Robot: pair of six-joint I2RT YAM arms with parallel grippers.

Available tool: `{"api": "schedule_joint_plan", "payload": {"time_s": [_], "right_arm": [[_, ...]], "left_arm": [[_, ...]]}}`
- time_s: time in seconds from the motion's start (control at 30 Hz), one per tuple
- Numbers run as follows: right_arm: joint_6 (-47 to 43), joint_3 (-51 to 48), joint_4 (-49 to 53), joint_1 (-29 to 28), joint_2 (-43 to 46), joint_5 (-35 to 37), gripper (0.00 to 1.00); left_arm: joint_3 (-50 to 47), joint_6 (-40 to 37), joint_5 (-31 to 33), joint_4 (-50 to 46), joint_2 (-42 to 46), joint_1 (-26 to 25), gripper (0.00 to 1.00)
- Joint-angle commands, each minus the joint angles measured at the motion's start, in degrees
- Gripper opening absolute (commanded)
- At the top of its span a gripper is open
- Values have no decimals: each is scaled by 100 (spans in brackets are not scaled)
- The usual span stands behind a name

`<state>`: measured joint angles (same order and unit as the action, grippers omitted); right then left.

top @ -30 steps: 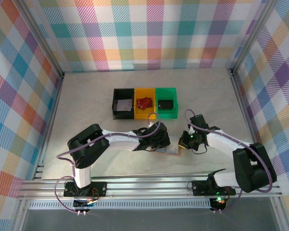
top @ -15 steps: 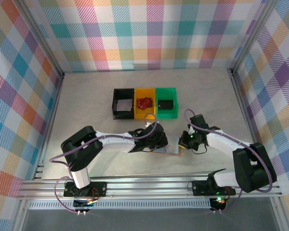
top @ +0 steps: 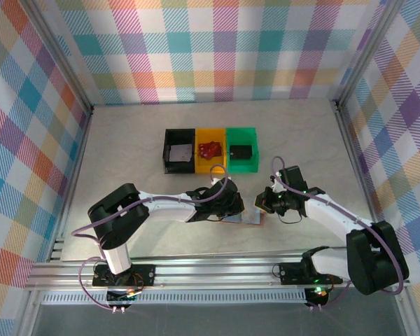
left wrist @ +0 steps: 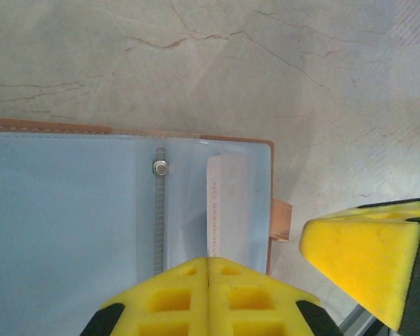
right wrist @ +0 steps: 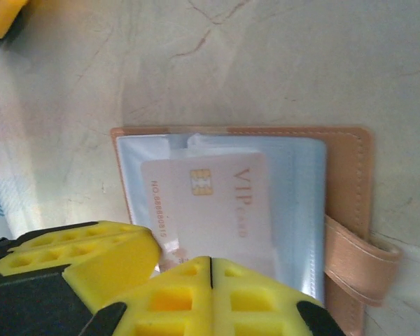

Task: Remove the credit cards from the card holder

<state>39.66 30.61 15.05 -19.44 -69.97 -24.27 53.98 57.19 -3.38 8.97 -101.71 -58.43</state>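
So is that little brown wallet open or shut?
Open. The card holder lies spread flat, its pale lining facing up, with a card showing.

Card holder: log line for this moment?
card holder open | credit card in holder | left gripper jaws shut over holder | right gripper jaws shut at card edge

**A:** Where are the bins?

**B:** In one touching row on the table [top: 126, 154], about midway between its left and right edges: left bin [top: 179, 131], middle bin [top: 211, 130], right bin [top: 242, 131].

**A:** And the card holder [top: 250, 219]?

**B:** It lies flat and spread on the table in front of the middle and right bins, nearer the near edge. The left gripper [top: 231, 206] is over its left part, and the right gripper [top: 264, 204] is at its right end.

**A:** Anything in it?

**B:** A credit card [right wrist: 217, 203] lies in a sleeve beside the strap [right wrist: 357, 269].
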Motion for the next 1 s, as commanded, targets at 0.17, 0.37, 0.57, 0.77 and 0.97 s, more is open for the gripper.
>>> {"api": "schedule_joint_plan", "payload": {"time_s": [0.17,0.37,0.57,0.77,0.97], "right_arm": [[159,-266,-536,13,-506,-195,0],[240,-370,-696,11,-651,-262,0],[227,-380,-661,13,-545,-233,0],[218,-417,-663,15,-546,-219,0],[218,-417,-684,13,-537,-253,0]], "left_arm": [[-80,103,-221,503,-102,-63,0],[-46,117,-308,559,-173,-72,0],[-9,152,-400,694,-303,-107,6],[28,143,-453,719,-349,-107,19],[26,161,-476,806,-383,-116,24]]}}
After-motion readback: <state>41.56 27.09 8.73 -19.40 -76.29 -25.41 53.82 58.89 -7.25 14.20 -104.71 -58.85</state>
